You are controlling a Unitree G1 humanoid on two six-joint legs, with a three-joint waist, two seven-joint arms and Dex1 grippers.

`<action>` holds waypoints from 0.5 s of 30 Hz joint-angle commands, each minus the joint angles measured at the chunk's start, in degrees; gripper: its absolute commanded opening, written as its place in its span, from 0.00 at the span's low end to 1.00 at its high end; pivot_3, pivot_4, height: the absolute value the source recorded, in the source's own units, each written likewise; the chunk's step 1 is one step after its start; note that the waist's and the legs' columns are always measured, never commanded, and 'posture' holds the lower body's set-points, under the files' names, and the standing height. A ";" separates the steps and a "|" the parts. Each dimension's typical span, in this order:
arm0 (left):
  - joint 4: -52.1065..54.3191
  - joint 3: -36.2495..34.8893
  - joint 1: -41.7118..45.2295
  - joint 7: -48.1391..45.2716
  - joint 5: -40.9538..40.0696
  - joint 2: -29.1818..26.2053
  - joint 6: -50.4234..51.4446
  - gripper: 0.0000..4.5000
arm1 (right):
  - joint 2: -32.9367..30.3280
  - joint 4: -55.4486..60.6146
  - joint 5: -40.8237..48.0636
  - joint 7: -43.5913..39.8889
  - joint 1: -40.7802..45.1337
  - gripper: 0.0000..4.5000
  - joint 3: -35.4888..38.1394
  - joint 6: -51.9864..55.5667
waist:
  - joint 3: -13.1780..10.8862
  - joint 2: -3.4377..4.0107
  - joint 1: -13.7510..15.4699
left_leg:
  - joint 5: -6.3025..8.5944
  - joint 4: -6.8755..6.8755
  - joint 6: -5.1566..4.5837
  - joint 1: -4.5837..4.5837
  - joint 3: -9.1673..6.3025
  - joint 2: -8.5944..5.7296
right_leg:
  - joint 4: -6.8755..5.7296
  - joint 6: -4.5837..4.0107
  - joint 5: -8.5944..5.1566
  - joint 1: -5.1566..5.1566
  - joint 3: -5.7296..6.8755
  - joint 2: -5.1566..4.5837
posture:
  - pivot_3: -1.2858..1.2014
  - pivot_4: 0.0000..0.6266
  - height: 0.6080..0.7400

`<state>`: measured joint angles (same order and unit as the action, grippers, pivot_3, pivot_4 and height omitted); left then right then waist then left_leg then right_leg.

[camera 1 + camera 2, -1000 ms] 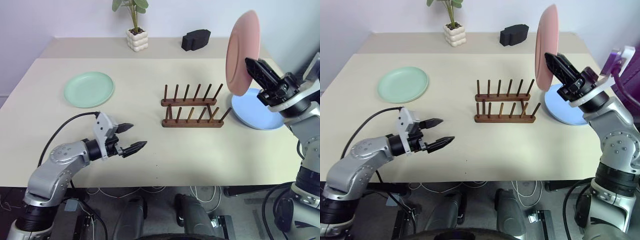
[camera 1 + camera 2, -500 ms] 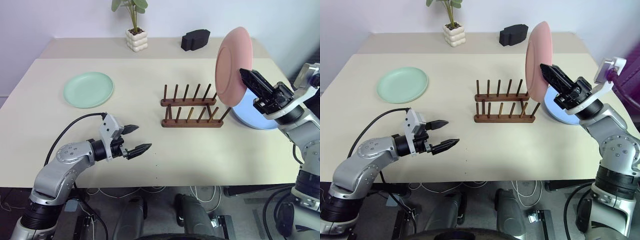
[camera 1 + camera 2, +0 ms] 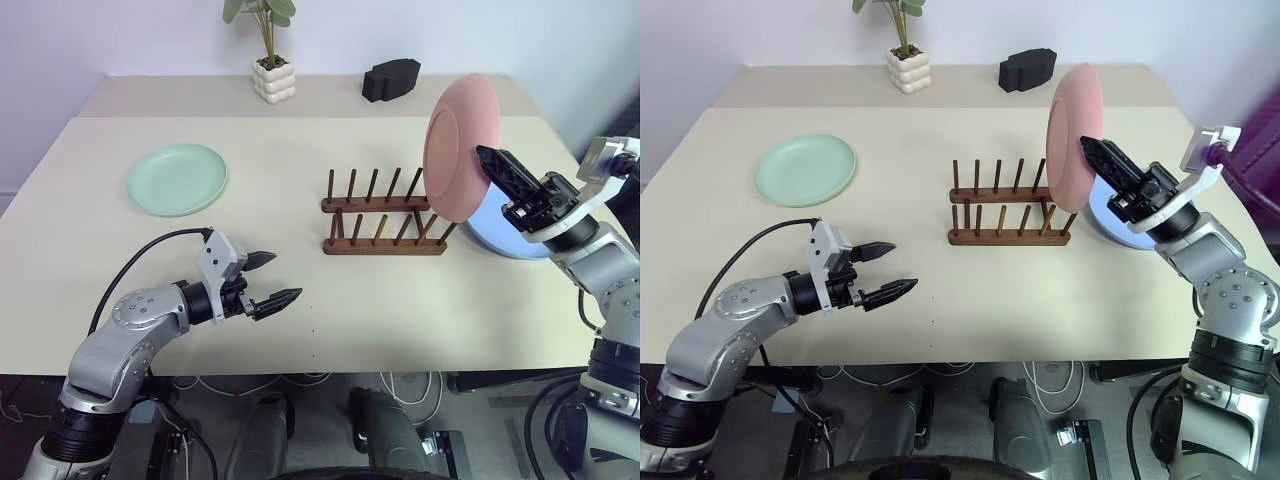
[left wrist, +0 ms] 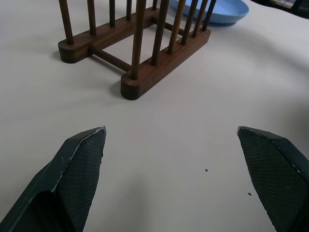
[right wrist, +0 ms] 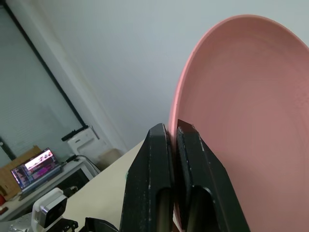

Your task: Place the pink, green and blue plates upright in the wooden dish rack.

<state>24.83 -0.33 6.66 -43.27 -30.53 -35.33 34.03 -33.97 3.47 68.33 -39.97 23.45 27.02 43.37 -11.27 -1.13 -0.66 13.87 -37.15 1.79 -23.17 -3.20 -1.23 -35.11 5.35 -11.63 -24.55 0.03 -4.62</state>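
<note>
1. The pink plate (image 3: 460, 147) is held upright, on edge, above the right-hand end of the wooden dish rack (image 3: 384, 213), its lower rim just at the tops of the end pegs.
2. That plate's rim is clamped between the two black fingers of the right gripper (image 3: 494, 163), which is clenched tight on it; in the right wrist view the fingers (image 5: 155, 179) are seen pinching the rim.
3. The rack is seen standing mid-tabletop (image 3: 300, 160), two rails with rows of upright pegs, and no plate is seated in it yet.
4. The blue plate (image 3: 510, 232) is lying flat on the tabletop just to the right of the rack, partly hidden behind the pink plate and the right gripper.
5. The green plate (image 3: 178, 178) is lying flat well off to the left, apart from everything else.
6. The left gripper (image 3: 268, 279) is held low over the near part of the tabletop, its jaws spread wide and nothing between them, pointed toward the rack.
7. At the back edge a potted plant (image 3: 272, 62) and a black block (image 3: 391, 78) are seen.
</note>
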 commanded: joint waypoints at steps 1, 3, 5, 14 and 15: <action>1.55 -1.10 -0.15 0.18 0.05 0.01 -1.30 1.00 | 0.08 0.35 0.55 -0.94 1.37 0.00 0.48 -0.30 | 0.00 0.00 0.00 | 0.00 0.00 0.00 0.00 0.00 0.00 | 0.00 0.00 0.00 0.00 0.00 0.00 | 0.52 0.24 0.97; 1.51 -1.10 -0.26 0.21 0.16 -0.03 -1.36 1.00 | 0.20 0.05 0.30 -0.88 1.30 0.00 0.42 -0.39 | 0.00 0.00 0.00 | 0.00 0.00 0.00 0.00 0.00 0.00 | 0.00 0.00 0.00 0.00 0.00 0.00 | 0.52 0.24 0.97; 1.49 -1.13 -0.33 0.26 0.19 0.00 -1.38 1.00 | 0.32 -0.20 -0.08 -0.82 1.33 0.15 0.38 -0.62 | 0.00 0.00 -0.01 | 0.00 0.00 0.00 0.00 0.00 0.00 | 0.00 0.00 0.00 0.00 0.00 0.00 | 0.52 0.24 0.97; 1.19 -1.56 -0.24 0.26 -0.05 0.03 -1.48 1.00 | 1.25 -0.68 -5.37 0.79 2.19 0.88 0.44 -5.29 | 0.00 0.00 0.00 | 0.00 0.00 0.00 0.00 0.00 -0.01 | 0.00 0.01 0.00 0.00 0.00 0.00 | 0.52 0.24 0.97; 1.07 -1.57 -0.20 0.24 -0.02 0.05 -1.50 1.00 | 1.51 -1.50 -6.42 1.55 2.85 0.88 0.71 -6.48 | 0.00 0.00 -0.01 | 0.00 0.00 0.00 0.00 0.00 -0.01 | 0.00 0.01 0.00 0.00 0.00 0.00 | 0.52 0.24 0.97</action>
<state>24.82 -0.87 6.40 -42.97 -30.49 -35.33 33.82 -32.59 1.85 63.15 -39.14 24.40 26.79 39.53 -11.27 -1.13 -0.67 13.87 -37.15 1.79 -23.17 -3.20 -1.24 -35.11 5.35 -11.63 -24.55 0.03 -4.62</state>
